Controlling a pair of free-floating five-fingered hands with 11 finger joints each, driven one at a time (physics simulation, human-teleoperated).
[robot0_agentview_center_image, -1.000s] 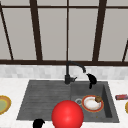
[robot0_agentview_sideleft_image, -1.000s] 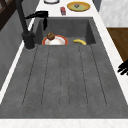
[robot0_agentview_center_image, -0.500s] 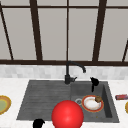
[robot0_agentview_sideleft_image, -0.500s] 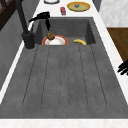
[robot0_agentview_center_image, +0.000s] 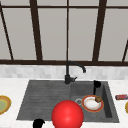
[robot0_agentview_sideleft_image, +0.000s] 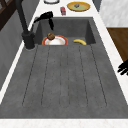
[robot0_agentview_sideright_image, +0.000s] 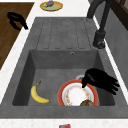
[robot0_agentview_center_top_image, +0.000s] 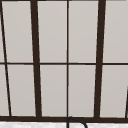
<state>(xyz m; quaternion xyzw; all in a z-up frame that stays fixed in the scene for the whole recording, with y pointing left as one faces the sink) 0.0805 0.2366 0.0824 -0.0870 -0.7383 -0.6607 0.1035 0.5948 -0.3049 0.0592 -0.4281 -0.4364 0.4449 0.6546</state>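
Note:
My right hand (robot0_agentview_center_image: 96, 84) hovers open over the back right of the sink basin (robot0_agentview_sideright_image: 50, 62), fingers relaxed. In the right side view the right hand (robot0_agentview_sideright_image: 100, 78) hangs just above a red-rimmed white plate (robot0_agentview_sideright_image: 77, 95), apart from it. A brown round piece of food (robot0_agentview_sideright_image: 87, 102) lies on the plate's edge. A banana (robot0_agentview_sideright_image: 38, 93) rests on the basin floor beside the plate. My left hand (robot0_agentview_center_image: 38, 123) floats open, holding nothing, off the front edge of the counter by the drainboard; in the right side view the left hand (robot0_agentview_sideright_image: 17, 20) is over the wooden floor.
A black faucet (robot0_agentview_center_image: 68, 75) stands behind the sink. A ribbed drainboard (robot0_agentview_sideleft_image: 65, 80) lies to the basin's left. A yellow plate (robot0_agentview_center_image: 2, 105) sits on the left counter, a small red item (robot0_agentview_center_image: 121, 96) on the right. A large red sphere (robot0_agentview_center_image: 67, 114) shows low in the front view.

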